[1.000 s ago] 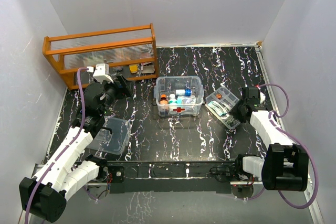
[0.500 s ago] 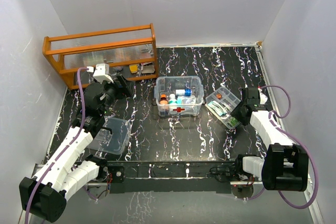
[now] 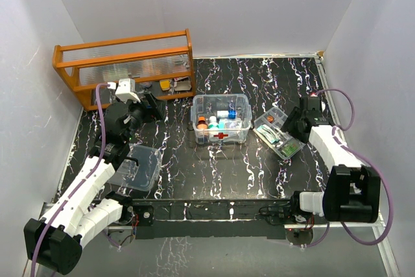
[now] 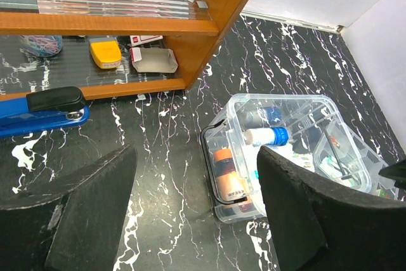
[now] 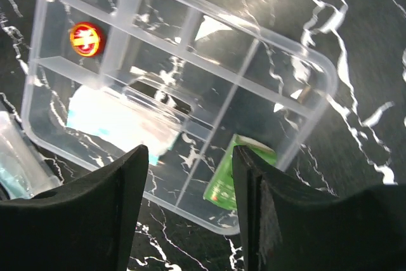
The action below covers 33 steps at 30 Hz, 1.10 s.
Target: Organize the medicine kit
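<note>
Black marbled table (image 3: 259, 82) carries everything. Medicine kit (image 4: 285, 98) sits ahead-right of my left gripper (image 4: 196, 153). Orange rack (image 4: 222, 11) is ahead-left of it. Blue stapler (image 4: 41, 111) lies on the tabletop to its left, in front of the rack. Clear lid (image 3: 139, 167) lies behind it, beside my left arm. Divided clear tray (image 5: 158, 26) sits directly under my right gripper (image 5: 189, 150), apart from the kit.

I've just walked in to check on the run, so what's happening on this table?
Two robot arms are organizing a clear medicine box, which sits open mid-table with bottles inside, its lid lying off to the left. The right tool hovers open over a divided tray beside the box. The left tool is open and empty near the orange rack.
</note>
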Available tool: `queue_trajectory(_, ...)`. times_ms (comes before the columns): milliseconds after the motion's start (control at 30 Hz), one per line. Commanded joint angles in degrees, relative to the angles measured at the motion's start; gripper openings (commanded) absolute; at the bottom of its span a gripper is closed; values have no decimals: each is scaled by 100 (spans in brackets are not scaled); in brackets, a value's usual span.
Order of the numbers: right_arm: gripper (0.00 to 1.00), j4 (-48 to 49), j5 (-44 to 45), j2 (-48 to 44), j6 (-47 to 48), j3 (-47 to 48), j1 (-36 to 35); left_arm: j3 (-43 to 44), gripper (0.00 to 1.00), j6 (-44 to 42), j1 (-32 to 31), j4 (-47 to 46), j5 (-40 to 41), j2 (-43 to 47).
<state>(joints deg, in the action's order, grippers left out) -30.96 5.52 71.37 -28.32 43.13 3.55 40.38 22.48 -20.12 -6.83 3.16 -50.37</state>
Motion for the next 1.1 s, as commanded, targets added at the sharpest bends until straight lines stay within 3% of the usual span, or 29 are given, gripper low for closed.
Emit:
queue_trajectory(0, 55, 482, -478, 474, 775, 560, 17, -1, 75, -41, -28, -118, -45, 6)
queue_trajectory(300, 54, 713, -1060, 1326, 1189, 900, 10, -9, 75, -41, -32, -117, -78, -50)
queue_trajectory(567, 43, 633, -733, 1799, 1282, 1000, -60, -8, 75, -35, -35, -118, -79, -89)
queue_trajectory(900, 42, 569, -304, 2045, 1415, 1000, -321, -16, 75, -24, -34, -135, -92, -101)
queue_trajectory(1067, 31, 505, -88, 2156, 1425, 1057, -451, -17, 75, -24, -31, -134, -79, -109)
